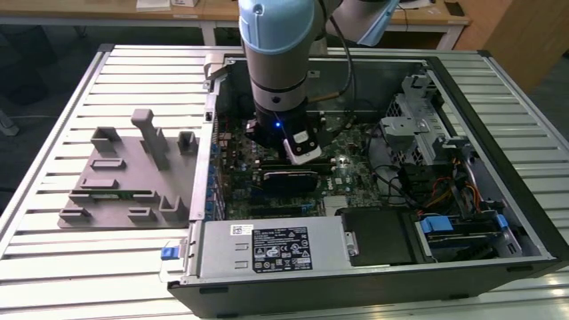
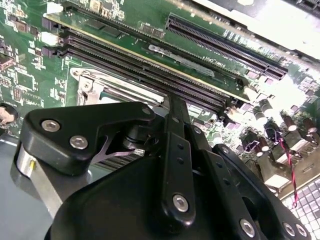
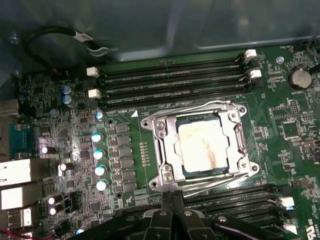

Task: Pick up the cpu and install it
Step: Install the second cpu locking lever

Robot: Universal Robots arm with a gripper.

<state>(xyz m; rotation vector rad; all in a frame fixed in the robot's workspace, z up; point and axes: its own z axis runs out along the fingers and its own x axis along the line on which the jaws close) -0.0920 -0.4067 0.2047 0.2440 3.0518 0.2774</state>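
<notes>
Exterior view, from its left: a grey plastic fixture block set (image 1: 124, 177) rests on the slatted white metal table (image 1: 53, 263), just beside the open black computer tower case (image 1: 374, 280). Inside the case lies the green motherboard (image 1: 356, 157), with the grey and pale blue robot arm (image 1: 276, 60) reaching down over its middle; a silver power supply box (image 1: 266, 248) occupies the near edge, and black and orange cables (image 1: 427, 187) sit toward the exterior view's right. First wrist view: rows of round capacitors (image 3: 100, 152) stand beside the silver metal socket frame (image 3: 162, 155), within which the cpu (image 3: 204, 145), a flat square chip with a pale silver top, lies seated in the socket. Long black memory slots (image 3: 175, 80) run along the far side of the socket. The black gripper (image 3: 172, 200) stands just beside the socket's near edge, apart from the cpu, its fingers (image 3: 177, 202) pressed together and holding nothing. Second wrist view: the gripper's black linkage (image 2: 170, 190) hangs above the socket frame's edge.
</notes>
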